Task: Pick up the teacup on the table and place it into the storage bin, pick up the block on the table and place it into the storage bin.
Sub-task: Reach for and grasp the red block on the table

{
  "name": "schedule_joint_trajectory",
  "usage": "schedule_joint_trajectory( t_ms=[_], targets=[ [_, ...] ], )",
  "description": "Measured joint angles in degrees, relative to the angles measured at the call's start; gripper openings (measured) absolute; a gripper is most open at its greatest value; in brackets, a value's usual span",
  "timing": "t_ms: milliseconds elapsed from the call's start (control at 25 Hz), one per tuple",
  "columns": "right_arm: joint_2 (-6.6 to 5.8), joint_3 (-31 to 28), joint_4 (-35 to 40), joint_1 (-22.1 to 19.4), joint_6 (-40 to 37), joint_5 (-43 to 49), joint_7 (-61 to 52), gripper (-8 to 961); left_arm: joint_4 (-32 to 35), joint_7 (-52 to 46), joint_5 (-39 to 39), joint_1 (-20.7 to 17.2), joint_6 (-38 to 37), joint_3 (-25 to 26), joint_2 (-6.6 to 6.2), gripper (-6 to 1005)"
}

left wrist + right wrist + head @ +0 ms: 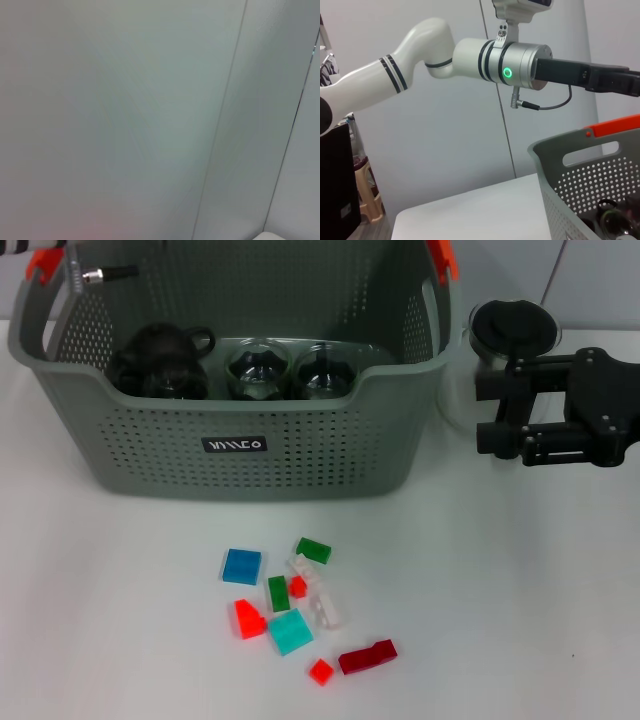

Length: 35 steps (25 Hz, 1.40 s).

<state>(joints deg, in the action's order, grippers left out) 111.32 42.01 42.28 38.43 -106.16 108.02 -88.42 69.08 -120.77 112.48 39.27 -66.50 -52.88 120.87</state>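
White flat tabletop (500, 590) carries small glossy plastic blocks (290, 610) before the grey perforated plastic basket (240, 440); black right gripper (500, 410), fingers spread and empty, hovers beside it.

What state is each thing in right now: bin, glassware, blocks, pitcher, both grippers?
storage bin: upright on the table, holding glassware
dark teapot: inside bin
two glass teacups: inside bin, side by side
blocks: scattered loose on the table, none picked
glass pitcher: upright, black lid on
right gripper: open, beside the pitcher, holding nothing
left gripper: out of view
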Motion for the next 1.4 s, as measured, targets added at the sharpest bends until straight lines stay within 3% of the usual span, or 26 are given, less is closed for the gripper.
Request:
schedule_joint_trajectory(
  t_ms=[280, 400, 480, 600, 720, 1040, 1240, 1400],
  targets=[
    [-0.04, 0.0, 0.0, 0.1, -0.2, 0.0, -1.2, 699, -1.1, -0.6, 0.1, -0.6, -3.8, 1.6, -1.1, 890],
    [-0.26, -0.3, 0.0, 0.1, -0.7, 0.0, -2.2, 701, -3.0, -1.6, 1.7, 0.0, -12.2, 5.0, -3.28, 890],
    [-0.28, -0.5, 0.1, 0.0, -0.8, 0.0, -2.4, 701, -4.6, -1.9, 2.8, 1.1, -19.8, 9.9, -4.75, 890],
    [-0.27, -0.6, 0.0, 0.0, -0.8, 0.0, -2.5, 700, -4.7, -1.6, 3.6, 1.1, -27.9, 15.4, -5.7, 891],
    [-0.12, -0.2, 0.0, 0.1, -0.8, 0.3, -2.5, 700, -3.1, -1.6, 5.7, -0.1, -33.4, 18.2, -5.9, 891],
    [-0.28, 0.3, 0.0, 1.2, -1.9, 5.2, -4.1, 698, -2.5, -2.5, 17.3, -1.2, -44.0, 16.8, -5.28, 891],
    [-0.31, 1.4, 0.1, 2.8, -2.7, 9.6, -5.1, 698, -2.7, -1.3, 21.5, -2.6, -45.9, 13.9, -4.29, 891],
    [0.45, 3.3, 0.2, 4.6, -2.3, 12.5, -6.1, 699, -3.8, 1.8, 24.2, -3.9, -46.2, 11.9, -3.39, 891]
  ],
)
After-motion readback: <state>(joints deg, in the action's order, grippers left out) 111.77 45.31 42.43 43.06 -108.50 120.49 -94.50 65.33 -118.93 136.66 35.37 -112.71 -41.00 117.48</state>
